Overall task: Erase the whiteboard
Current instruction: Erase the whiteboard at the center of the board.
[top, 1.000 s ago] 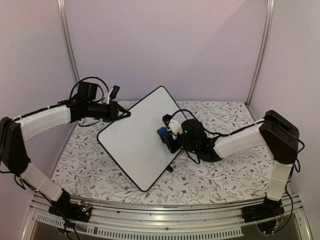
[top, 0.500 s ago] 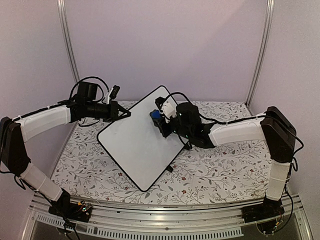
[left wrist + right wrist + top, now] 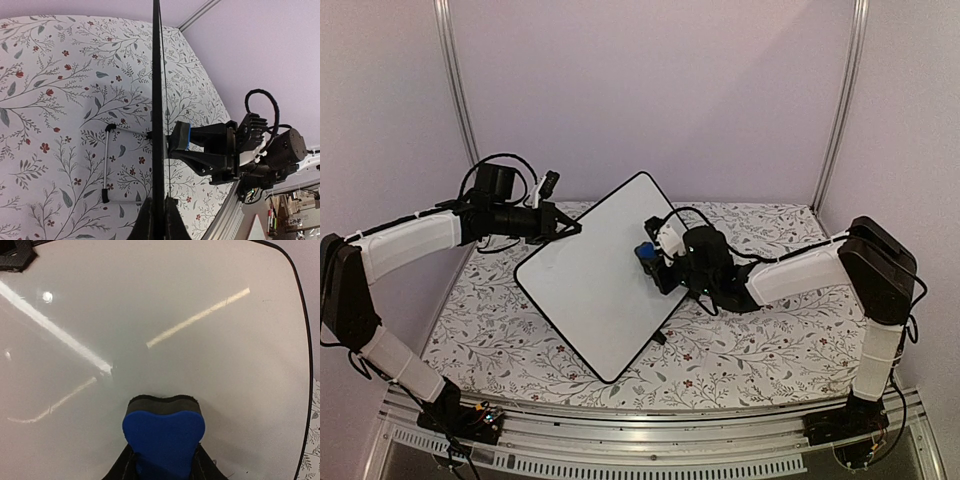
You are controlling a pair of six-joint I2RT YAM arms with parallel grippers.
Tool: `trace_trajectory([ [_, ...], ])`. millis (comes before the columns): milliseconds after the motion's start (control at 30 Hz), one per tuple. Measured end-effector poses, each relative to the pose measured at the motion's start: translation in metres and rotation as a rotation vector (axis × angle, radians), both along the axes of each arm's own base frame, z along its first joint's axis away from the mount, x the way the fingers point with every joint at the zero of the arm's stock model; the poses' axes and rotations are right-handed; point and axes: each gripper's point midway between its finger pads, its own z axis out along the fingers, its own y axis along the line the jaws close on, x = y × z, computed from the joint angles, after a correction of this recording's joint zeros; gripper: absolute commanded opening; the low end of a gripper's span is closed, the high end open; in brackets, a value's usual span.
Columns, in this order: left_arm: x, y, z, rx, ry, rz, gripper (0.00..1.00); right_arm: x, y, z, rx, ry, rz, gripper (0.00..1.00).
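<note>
The whiteboard (image 3: 585, 290) stands tilted on the flowered table (image 3: 750, 340), its far-left edge clamped in the left gripper (image 3: 576, 228); the right gripper (image 3: 655, 264) pinches a blue eraser (image 3: 645, 251) against its face

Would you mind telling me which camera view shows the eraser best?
The right wrist view: the blue eraser fills the lower centre, its dark felt pressed to the whiteboard. The left wrist view shows it side-on against the board's edge; the top view shows only a small blue spot.
</note>
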Motion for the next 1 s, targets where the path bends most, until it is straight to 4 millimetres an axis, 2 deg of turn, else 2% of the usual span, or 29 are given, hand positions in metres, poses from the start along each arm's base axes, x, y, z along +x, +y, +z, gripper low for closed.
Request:
trace_trajectory([
  [167,0.0,0.0,0.0,0.0,0.0,0.0,0.0,-0.012,-0.015,-0.023,-0.021,0.049,-0.008,0.31],
  [500,0.0,0.0,0.0,0.0,0.0,0.0,0.0,-0.011,-0.013,-0.021,-0.014,0.063,-0.01,0.31],
  [567,0.0,0.0,0.0,0.0,-0.001,0.0,0.0,-0.008,-0.008,-0.012,-0.013,0.055,-0.007,0.31],
  [800,0.0,-0.001,0.0,0.001,-0.007,-0.006,0.0,0.014,0.019,0.045,0.056,-0.056,0.008,0.32],
  [900,0.0,-0.001,0.0,0.001,-0.006,-0.006,0.0,0.017,0.021,0.052,0.062,-0.071,0.011,0.32],
  [1000,0.0,-0.001,0.0,0.0,-0.006,-0.007,0.0,0.019,0.018,0.043,0.049,-0.061,0.006,0.32],
])
